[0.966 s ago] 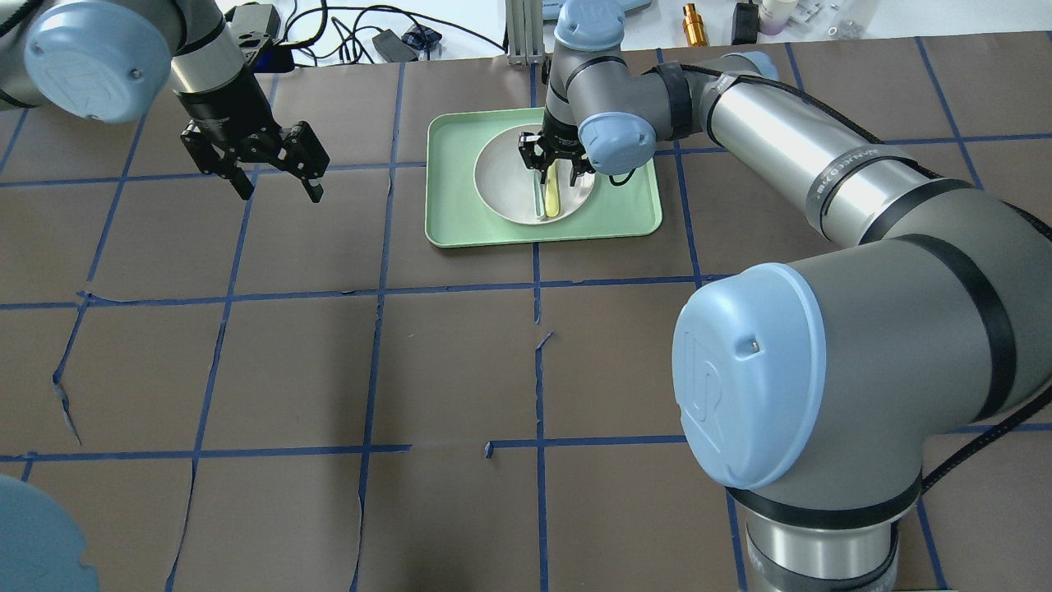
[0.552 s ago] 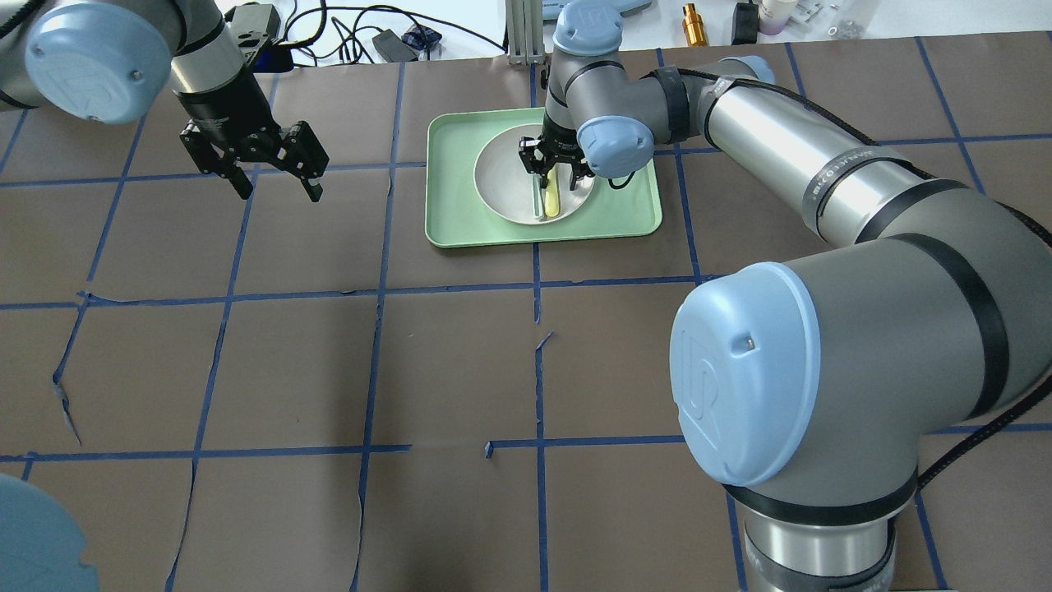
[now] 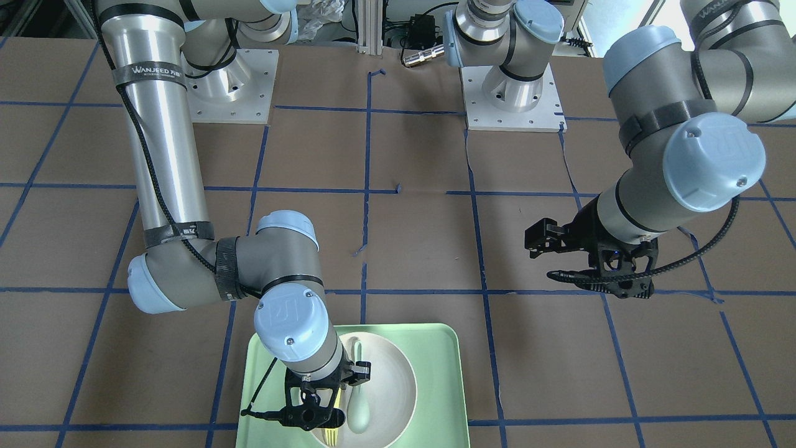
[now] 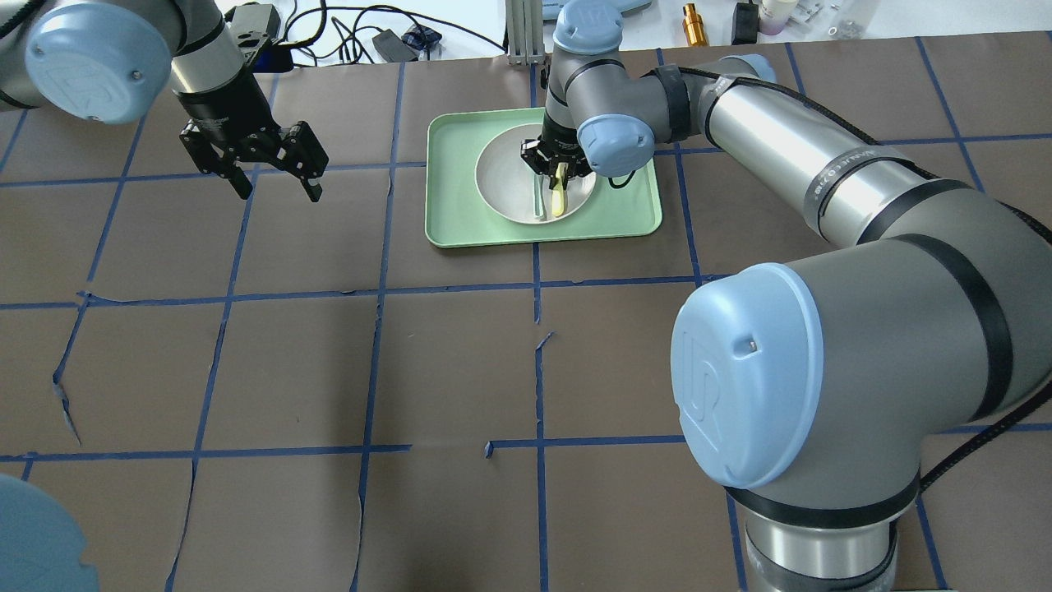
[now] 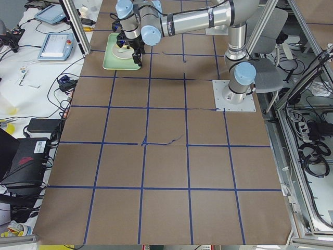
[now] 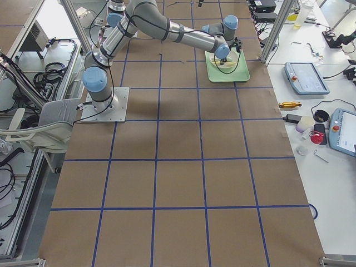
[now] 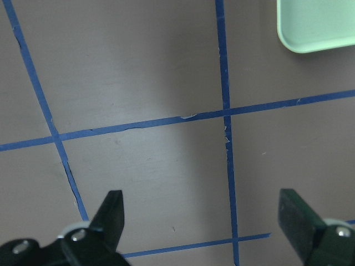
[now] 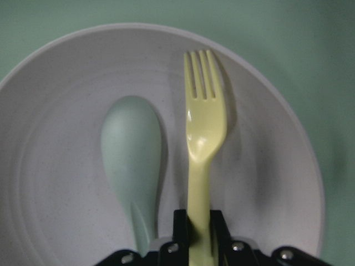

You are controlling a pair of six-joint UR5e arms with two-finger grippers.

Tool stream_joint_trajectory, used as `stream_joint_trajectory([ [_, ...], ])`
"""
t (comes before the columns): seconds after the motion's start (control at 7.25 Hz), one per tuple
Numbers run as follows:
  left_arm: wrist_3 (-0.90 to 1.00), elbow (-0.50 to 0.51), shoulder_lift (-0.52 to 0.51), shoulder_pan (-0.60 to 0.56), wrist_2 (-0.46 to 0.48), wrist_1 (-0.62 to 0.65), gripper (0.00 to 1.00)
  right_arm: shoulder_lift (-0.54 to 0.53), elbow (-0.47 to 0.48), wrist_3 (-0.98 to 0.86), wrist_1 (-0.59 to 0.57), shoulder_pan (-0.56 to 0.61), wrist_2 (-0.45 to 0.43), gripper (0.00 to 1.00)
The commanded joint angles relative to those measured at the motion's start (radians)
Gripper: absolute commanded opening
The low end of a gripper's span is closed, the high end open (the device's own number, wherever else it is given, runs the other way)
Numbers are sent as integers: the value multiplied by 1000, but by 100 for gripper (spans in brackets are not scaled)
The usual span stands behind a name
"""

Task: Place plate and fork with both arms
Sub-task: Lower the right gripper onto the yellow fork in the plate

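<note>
In the round off-white plate (image 8: 55, 166), the right gripper (image 8: 198, 224) clamps its fingers on the slim pale-yellow plastic fork (image 8: 205, 122); the grey-green spoon (image 8: 133, 149) just beside it could snag and lift. The left gripper (image 7: 202, 208) holds its fingers spread, empty.

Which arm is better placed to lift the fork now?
Right. The right fingers are shut on the fork over the plate; the left fingers hang open over bare table, beside the tray.

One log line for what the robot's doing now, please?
right gripper shut on fork | plate on tray | left gripper open above table
</note>
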Motion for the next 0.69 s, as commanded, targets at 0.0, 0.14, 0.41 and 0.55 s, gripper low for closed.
stream_joint_trajectory([
  [0.0, 0, 2, 2, 0, 0, 0, 100, -45, -2, 43, 3, 0, 2, 0],
  [0.14, 0, 2, 2, 2, 0, 0, 100, -82, -2, 51, 5, 0, 8, 0],
  [0.41, 0, 3, 8, 2, 2, 0, 100, -109, 13, 53, 14, 0, 8, 0],
  [0.55, 0, 3, 14, 2, 9, 0, 100, -95, 28, 27, 11, 0, 13, 0],
])
